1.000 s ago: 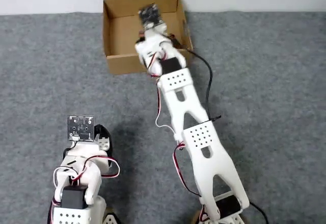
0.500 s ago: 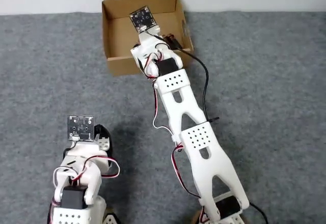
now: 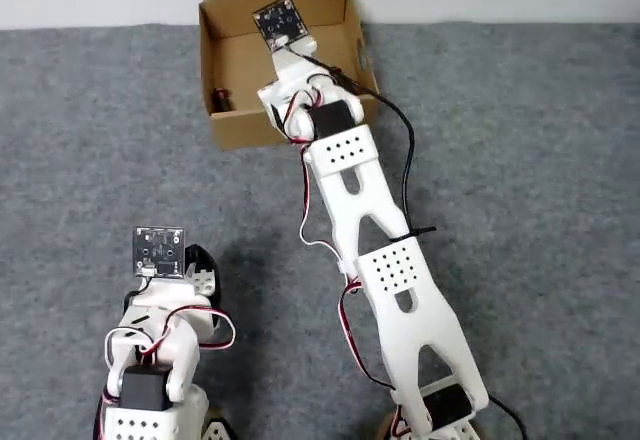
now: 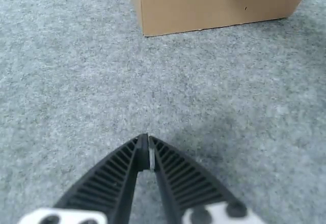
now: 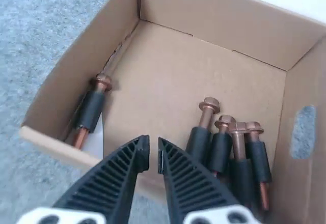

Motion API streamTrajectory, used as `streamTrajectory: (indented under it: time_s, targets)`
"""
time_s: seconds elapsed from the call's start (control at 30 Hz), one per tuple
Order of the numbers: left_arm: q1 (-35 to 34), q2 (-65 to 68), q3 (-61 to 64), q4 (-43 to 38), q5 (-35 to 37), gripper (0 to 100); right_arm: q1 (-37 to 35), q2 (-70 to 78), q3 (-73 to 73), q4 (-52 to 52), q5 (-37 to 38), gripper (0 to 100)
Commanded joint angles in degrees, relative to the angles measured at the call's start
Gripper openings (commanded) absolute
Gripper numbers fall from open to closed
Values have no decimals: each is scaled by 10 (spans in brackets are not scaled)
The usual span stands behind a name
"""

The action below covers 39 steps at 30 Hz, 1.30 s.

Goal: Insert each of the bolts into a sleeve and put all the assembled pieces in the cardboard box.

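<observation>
Deeper over the box (image 5: 214,15) now, the right gripper (image 5: 153,151) hangs empty, barely ajar; one sleeved bolt (image 5: 90,111) has landed by a side wall, four more (image 5: 222,150) opposite. Short of the box, left gripper (image 4: 147,150) closed. Likely finished.

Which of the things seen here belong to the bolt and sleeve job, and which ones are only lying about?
Belong to the job:
- cardboard box
- single assembled piece, lying along one wall of the box
- four assembled pieces, side by side in the box
- right gripper, slightly open over the box
- left gripper, shut, above the mat

Only lying about:
- grey mat on the table
- black cable of an arm
</observation>
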<state>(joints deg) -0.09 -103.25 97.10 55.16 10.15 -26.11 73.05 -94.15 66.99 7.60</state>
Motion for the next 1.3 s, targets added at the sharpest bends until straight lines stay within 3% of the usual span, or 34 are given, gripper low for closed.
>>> streamTrajectory:
  time_s: [0.0, 0.17, 0.53, 0.87, 1.27]
  targets:
    - [2, -4, -6, -10, -3, 6, -5, -73, -23, 55, -27, 8]
    - [2, -4, -6, -10, -3, 6, -9, -137, -24, 164, -104, 8]
    - [-1, -4, -6, -8, -3, 6, -9, -259, -24, 361, -189, 8]
    - [-2, -4, -6, -7, -4, 6, -36, -353, -7, 363, -237, 8]
    - [-3, -4, -6, -6, -4, 6, -36, -676, 432, 360, -263, 8]
